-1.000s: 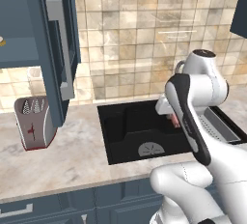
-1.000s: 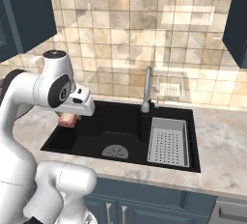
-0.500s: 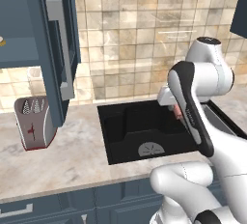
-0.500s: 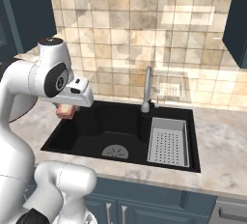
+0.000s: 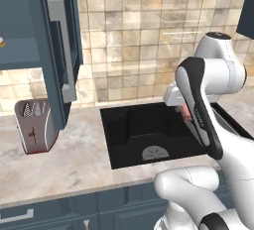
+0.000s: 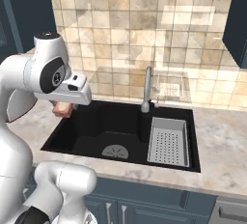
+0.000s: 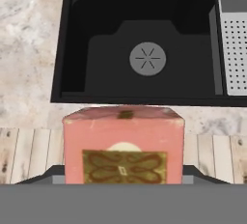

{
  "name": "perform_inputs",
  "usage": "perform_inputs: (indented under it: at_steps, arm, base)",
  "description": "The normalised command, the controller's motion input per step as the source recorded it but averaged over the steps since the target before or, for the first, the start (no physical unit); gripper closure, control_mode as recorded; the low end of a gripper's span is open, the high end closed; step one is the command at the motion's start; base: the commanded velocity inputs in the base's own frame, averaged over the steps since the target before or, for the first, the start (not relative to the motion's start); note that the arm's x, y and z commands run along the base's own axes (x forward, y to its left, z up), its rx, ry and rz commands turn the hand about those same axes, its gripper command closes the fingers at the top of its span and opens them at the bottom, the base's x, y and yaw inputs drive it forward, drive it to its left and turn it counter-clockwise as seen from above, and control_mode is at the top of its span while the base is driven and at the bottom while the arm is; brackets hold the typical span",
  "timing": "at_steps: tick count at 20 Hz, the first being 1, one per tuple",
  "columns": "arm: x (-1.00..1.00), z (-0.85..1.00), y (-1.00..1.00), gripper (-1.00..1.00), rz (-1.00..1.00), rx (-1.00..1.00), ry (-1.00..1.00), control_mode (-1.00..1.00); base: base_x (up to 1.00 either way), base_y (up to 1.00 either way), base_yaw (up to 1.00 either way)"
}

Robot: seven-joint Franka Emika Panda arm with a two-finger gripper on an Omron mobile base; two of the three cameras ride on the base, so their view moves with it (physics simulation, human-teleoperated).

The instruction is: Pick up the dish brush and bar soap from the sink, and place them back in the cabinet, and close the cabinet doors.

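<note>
The gripper (image 7: 123, 182) is pinching the bar soap (image 7: 123, 145), a pinkish-red block with a brown ornamental label on its face; its dark fingers (image 7: 53, 175) peek out on either side of the block. In the right base view the soap (image 6: 62, 109) hangs just under the white hand, above the left rim of the sink (image 6: 62, 138). In the left base view it (image 5: 185, 113) shows as a sliver behind the forearm, over the sink's right part.

Below the soap lies the black sink (image 7: 77, 49) with its round grey drain (image 7: 147, 59), and a grey perforated tray (image 7: 235, 49) sits in its right compartment. A curved metal faucet (image 6: 146, 89) rises at the back rim. The beige marble counter (image 5: 64, 159) surrounds the basin; a red-and-silver toaster (image 5: 34, 125) stands left of the sink. Above the toaster, the cabinet (image 5: 20, 40) has an open door (image 5: 55, 45) with a silver bar handle (image 5: 63, 50). Tan stone tiles (image 6: 125, 30) cover the wall behind the sink.
</note>
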Motion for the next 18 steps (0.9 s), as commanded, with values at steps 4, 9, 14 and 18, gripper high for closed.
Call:
perform_inputs:
  at_steps: [4, 9, 14, 18]
  arm:
    - [0.0, 0.0, 0.0, 1.0, 0.0, 0.0, 0.0, 1.0]
    - [0.0, 0.0, 0.0, 1.0, 0.0, 0.0, 0.0, 1.0]
    - [0.0, 0.0, 0.0, 1.0, 0.0, 0.0, 0.0, 1.0]
    - [0.0, 0.0, 0.0, 1.0, 0.0, 0.0, 0.0, 1.0]
  base:
    - [-0.52, 0.0, 0.0]
    - [-0.82, 0.0, 0.0]
    - [-0.83, 0.01, 0.0]
    - [-0.69, 0.3, 0.0]
